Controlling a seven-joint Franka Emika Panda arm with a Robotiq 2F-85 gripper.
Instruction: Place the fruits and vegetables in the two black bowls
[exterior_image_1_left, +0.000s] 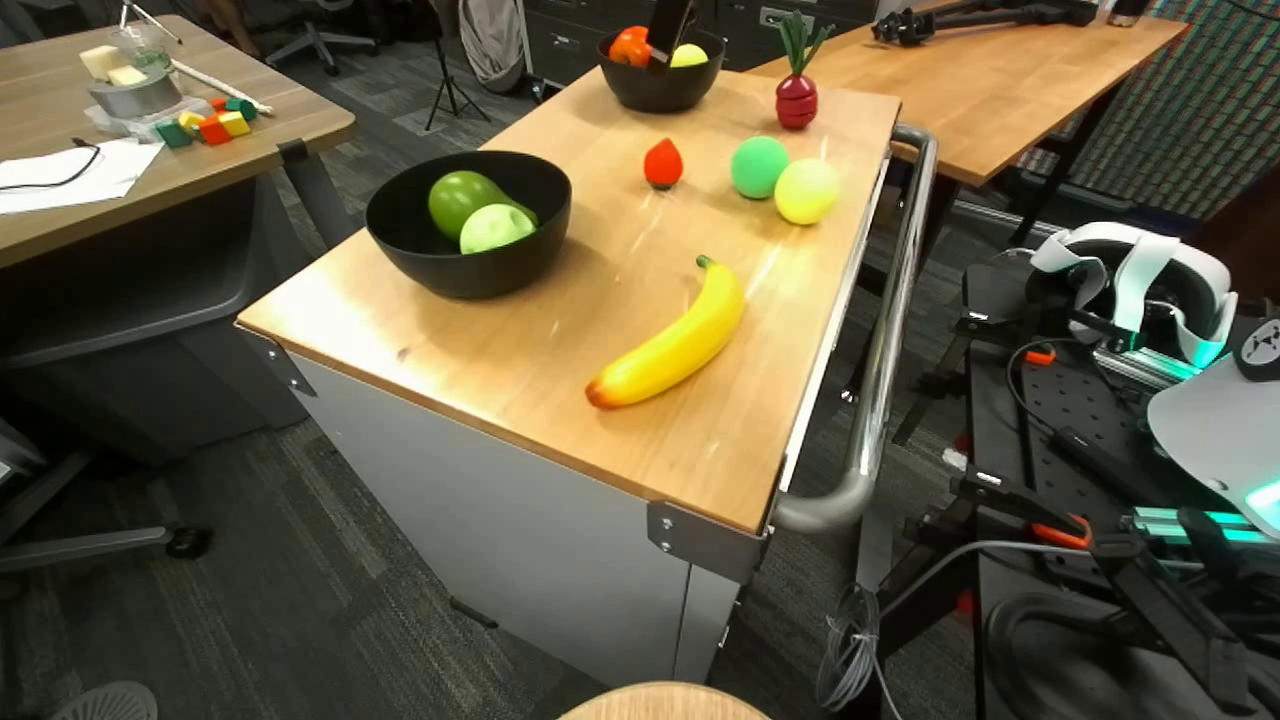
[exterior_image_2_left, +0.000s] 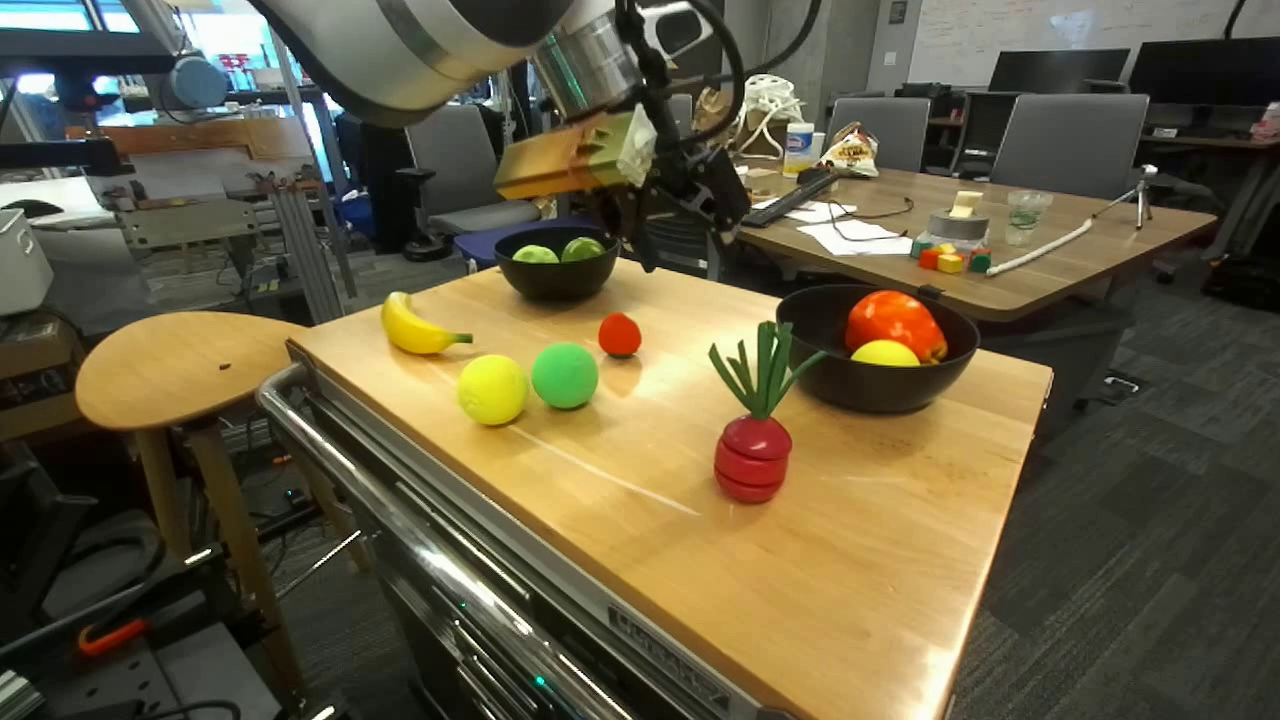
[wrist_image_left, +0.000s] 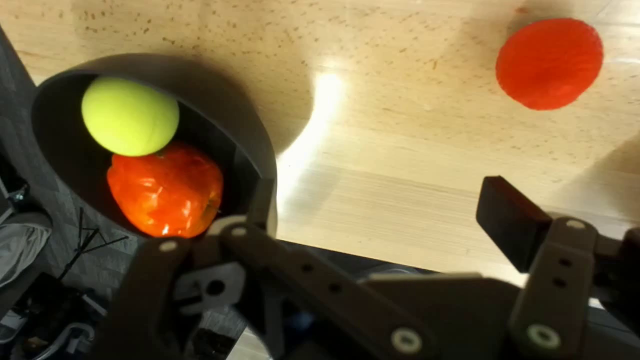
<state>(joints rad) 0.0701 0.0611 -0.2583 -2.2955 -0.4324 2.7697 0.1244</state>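
Banana (exterior_image_1_left: 675, 350) lies on the wooden worktop (exterior_image_1_left: 480, 350), long axis roughly parallel to the metal rail (exterior_image_1_left: 901, 300), stem toward the small red piece (exterior_image_1_left: 663, 163); your gripper (wrist_image_left: 382, 212) stands fully spread, holding nothing.

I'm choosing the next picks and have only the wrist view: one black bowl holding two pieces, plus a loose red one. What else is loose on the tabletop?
Observer: Four more pieces, seen in both exterior views: the banana, a green round piece, a yellow round piece and the radish.
Operator: Thanks. My picture has just one drop-off spot; is there another?
Observer: Yes, a second black bowl, with a dark green piece and a pale green one in it.
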